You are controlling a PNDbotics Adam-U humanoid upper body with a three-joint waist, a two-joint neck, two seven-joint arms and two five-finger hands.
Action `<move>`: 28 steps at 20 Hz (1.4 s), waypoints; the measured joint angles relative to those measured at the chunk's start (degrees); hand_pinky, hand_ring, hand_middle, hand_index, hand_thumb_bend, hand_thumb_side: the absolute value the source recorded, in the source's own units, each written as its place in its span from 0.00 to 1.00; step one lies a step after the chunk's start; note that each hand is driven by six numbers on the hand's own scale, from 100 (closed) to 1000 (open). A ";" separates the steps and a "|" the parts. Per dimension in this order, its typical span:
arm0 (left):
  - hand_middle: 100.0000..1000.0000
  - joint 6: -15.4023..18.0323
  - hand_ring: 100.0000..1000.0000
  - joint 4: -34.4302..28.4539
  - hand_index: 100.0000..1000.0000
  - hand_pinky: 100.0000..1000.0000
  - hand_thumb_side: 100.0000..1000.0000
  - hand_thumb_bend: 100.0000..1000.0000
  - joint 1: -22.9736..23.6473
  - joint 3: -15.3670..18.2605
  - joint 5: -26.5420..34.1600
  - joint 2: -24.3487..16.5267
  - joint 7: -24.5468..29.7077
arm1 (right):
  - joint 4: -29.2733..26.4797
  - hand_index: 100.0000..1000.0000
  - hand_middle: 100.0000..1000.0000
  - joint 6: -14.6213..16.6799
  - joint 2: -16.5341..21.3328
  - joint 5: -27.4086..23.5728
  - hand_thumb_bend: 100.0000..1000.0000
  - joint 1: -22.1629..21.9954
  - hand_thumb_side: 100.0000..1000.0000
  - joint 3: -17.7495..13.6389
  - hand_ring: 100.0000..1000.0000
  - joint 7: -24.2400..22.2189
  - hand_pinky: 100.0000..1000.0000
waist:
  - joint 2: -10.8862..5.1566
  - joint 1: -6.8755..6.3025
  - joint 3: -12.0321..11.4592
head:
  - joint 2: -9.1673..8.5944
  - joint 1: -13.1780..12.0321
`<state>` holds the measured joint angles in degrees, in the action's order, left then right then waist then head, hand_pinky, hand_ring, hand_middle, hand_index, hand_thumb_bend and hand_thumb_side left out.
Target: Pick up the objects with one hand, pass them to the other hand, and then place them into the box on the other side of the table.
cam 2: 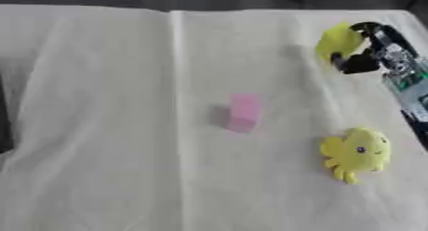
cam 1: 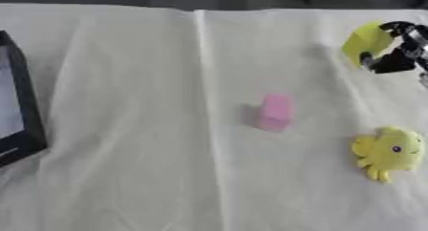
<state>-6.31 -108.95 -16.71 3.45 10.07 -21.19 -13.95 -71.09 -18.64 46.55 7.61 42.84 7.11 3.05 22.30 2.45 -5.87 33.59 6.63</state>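
Yellow-green and flat-sided, an object (cam 2: 338,40) sits in our right hand (cam 2: 368,48) at the far right of the white-clothed tabletop (cam 1: 125,130), black fingers curled round it. We see a pink block (cam 1: 275,111) mid-cloth, a yellow plush toy (cam 1: 389,151) near right, and the dark box (cam 1: 18,106) at the left edge.

— How many things do you count in front of you?

— One pink block (cam 1: 275,111), one yellow plush octopus (cam 1: 389,152), and one yellow-green object (cam 1: 366,43) that I can't make out any better.

— Boxes?

— One black box (cam 1: 18,106), at my left edge.

— And hands?

— Just one of mine shows, my right hand (cam 2: 376,46). One white cloth (cam 1: 133,168) covers the table.
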 measured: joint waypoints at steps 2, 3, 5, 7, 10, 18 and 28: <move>0.72 0.01 0.74 0.00 0.77 0.85 0.84 0.03 0.02 -0.01 0.00 -0.05 0.01 | -3.16 0.61 0.44 -0.08 0.54 -1.10 0.00 -1.31 0.00 -0.01 0.25 0.08 0.72 | -0.17 -0.26 0.16 | -0.03 -0.74; 0.72 0.03 0.74 -0.01 0.77 0.85 0.84 0.03 0.01 -0.02 0.00 -0.14 0.03 | -5.03 0.61 0.44 -0.18 0.74 -1.69 0.00 -2.13 0.00 -0.06 0.25 0.19 0.72 | -0.35 -0.43 0.21 | -0.05 -1.21; 0.72 0.07 0.75 -0.05 0.77 0.85 0.83 0.02 -0.28 -0.32 0.00 -0.86 0.19 | -9.05 0.61 0.44 -0.48 0.97 -2.85 0.00 -3.78 0.00 -0.36 0.25 0.61 0.72 | -0.62 -0.82 0.27 | -0.26 -2.18; 0.72 0.02 0.75 -0.35 0.77 0.85 0.83 0.01 -0.85 -0.75 -0.01 -1.92 0.58 | -13.22 0.61 0.44 -0.78 1.01 -3.56 0.00 -5.40 0.00 -0.68 0.25 1.40 0.72 | -0.94 -1.20 0.42 | -0.50 -3.13; 0.73 -0.40 0.75 -0.86 0.77 0.84 0.82 0.00 -1.98 -1.71 -0.03 -3.93 1.39 | -19.73 0.60 0.44 -1.33 1.01 -3.26 0.00 -7.89 0.00 -1.06 0.25 2.77 0.72 | -1.55 -1.72 0.62 | -0.53 -4.34; 0.73 -6.14 0.74 -2.46 0.77 0.83 0.83 0.00 -6.85 -6.30 1.43 -10.27 5.04 | -37.74 0.59 0.44 -3.28 0.15 2.85 0.05 -12.72 0.00 -0.53 0.26 4.59 0.72 | -2.70 -2.70 1.06 | -0.47 -6.51; 0.73 -15.20 0.74 -4.57 0.77 0.83 0.84 0.00 -12.88 -11.94 2.57 -14.66 10.27 | -42.29 0.57 0.43 1.02 -3.85 9.15 0.12 -12.12 0.00 3.62 0.26 3.98 0.72 | -3.33 -3.24 1.12 | 0.12 -7.47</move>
<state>-21.50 -113.52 -29.59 -8.50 12.64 -35.85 -3.68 -113.39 -17.62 42.70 16.76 30.72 10.72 7.03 18.97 -0.79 -4.75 33.70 -0.85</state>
